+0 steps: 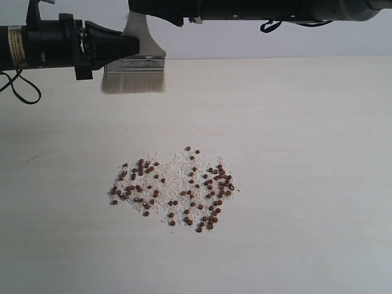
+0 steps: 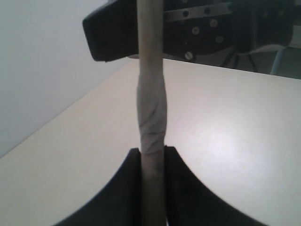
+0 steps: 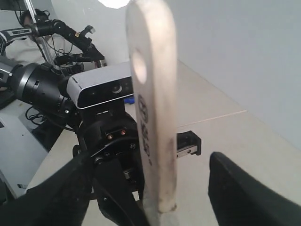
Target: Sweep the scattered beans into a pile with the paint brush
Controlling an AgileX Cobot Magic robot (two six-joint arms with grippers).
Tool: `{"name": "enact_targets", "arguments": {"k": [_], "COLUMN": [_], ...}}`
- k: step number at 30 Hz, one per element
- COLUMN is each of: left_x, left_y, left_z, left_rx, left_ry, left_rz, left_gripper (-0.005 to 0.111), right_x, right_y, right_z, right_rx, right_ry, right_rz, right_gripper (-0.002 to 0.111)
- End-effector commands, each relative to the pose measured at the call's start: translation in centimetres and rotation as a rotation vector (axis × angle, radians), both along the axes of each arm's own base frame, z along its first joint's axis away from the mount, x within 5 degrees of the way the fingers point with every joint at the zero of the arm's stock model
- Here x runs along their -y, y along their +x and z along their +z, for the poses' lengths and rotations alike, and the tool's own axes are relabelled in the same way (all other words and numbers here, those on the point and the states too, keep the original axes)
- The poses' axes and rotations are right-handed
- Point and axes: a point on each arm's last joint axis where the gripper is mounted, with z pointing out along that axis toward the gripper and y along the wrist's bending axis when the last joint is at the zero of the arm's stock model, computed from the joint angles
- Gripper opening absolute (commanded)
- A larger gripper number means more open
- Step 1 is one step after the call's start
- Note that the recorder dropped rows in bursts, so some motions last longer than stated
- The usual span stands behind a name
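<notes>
The paint brush (image 1: 135, 72) hangs upright above the table's far left, cream bristles pointing down and clear of the surface. My left gripper (image 1: 131, 50) is shut on it by the handle just above the ferrule; its wrist view shows the brush (image 2: 151, 113) edge-on, pinched between the jaws of that gripper (image 2: 153, 160). My right gripper (image 1: 153, 9) comes in from the top right and stands open around the wooden handle (image 3: 153, 117), its fingers (image 3: 235, 188) well apart from the wood. The beans (image 1: 174, 190) lie spread in a loose patch mixed with white grains at the table's middle. No compact pile shows.
The pale table (image 1: 306, 184) runs back to a grey wall. The left arm's black wrist and camera housing (image 3: 101, 89) sit close behind the handle. A cable (image 1: 21, 92) loops under the left arm.
</notes>
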Motion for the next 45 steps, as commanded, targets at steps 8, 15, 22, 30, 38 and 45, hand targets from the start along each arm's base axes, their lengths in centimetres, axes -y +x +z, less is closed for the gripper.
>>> {"name": "enact_targets", "arguments": {"k": [8,15,22,30,38,45], "left_x": [1.4,1.4,1.4,1.4,1.4,1.4], "left_y": [-0.7,-0.7,-0.7,-0.7,-0.7,-0.7], "left_z": [0.4,0.4,0.4,0.4,0.4,0.4], "left_rx": [0.021,0.023,0.023,0.023,0.022,0.013], "left_ry": [-0.027,-0.030,-0.030,-0.030,-0.033,-0.037], "left_rz": [-0.039,-0.037,-0.037,-0.037,-0.035,-0.030], "left_gripper": [0.000,0.000,0.000,0.000,0.000,0.000], "right_x": [-0.1,-0.2,-0.1,0.0,0.0,0.1], "right_y": [-0.1,-0.4,-0.8,-0.8,-0.8,-0.8], "right_z": [0.9,1.5,2.8,2.9,2.9,2.9], "right_rx": [0.000,0.012,0.022,-0.019,-0.019,-0.019], "right_ry": [0.027,0.032,0.041,0.045,0.045,0.045], "right_rz": [0.001,0.006,0.006,0.005,0.005,0.003], "right_gripper": [0.059,0.054,0.054,0.054,0.046,0.026]}}
